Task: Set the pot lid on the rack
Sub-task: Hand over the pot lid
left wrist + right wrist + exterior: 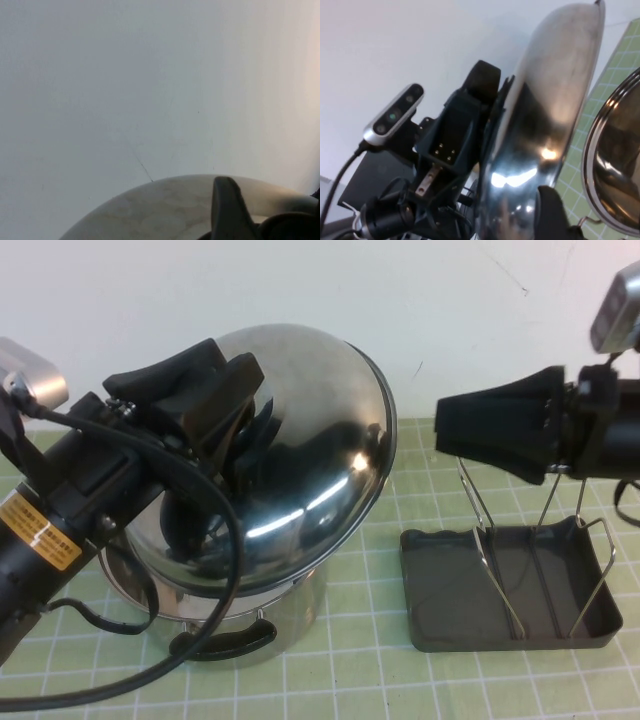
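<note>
My pot lid (300, 470), tilted above the pot (270, 625) at centre left, hangs from my left tool (235, 405), clamped on its knob. The rack (510, 590) sits lower right. My right tool (450, 435) hovers above it; its jaws are part open.

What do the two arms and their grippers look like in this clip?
Both are black. The left arm carries a yellow-orange warning label, loose black cables and a silver wrist camera; its left gripper has chunky black fingers. The right gripper is a tapered black wedge under a silver camera.
</note>
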Tool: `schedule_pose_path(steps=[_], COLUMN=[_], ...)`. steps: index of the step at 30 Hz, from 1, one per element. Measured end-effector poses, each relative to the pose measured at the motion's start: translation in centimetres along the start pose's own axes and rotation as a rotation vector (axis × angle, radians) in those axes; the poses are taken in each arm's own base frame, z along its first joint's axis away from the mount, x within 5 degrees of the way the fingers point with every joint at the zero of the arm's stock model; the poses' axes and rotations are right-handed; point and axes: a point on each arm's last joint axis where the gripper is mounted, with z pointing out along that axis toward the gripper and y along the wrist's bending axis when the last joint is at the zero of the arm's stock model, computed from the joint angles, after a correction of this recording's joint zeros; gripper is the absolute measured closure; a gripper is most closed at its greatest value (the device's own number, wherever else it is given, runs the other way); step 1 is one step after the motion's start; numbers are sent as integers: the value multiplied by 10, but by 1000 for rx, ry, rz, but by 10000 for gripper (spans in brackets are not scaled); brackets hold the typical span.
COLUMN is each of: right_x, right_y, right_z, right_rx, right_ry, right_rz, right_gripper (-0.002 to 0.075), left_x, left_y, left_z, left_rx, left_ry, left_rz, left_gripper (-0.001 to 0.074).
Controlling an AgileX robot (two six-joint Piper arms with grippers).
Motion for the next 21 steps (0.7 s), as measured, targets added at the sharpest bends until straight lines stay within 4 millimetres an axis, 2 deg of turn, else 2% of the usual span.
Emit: schedule_pose_path(steps=[7, 16, 21], right_x=[5, -16, -20], right_y=[-8, 8, 6], right_z=[18, 26, 31], right_rx=[-21, -59, -71], right_ry=[49, 34, 43], right_rz=[-7, -93, -91], right_gripper=[351, 351, 351], left_x=[1, 2, 2], left_y=[-3, -4, -4], left_z=[0, 0, 0], left_rx=[31, 41, 45], left_ry=[8, 18, 18], left_rz=[10, -1, -12], left_gripper=[426, 426, 426])
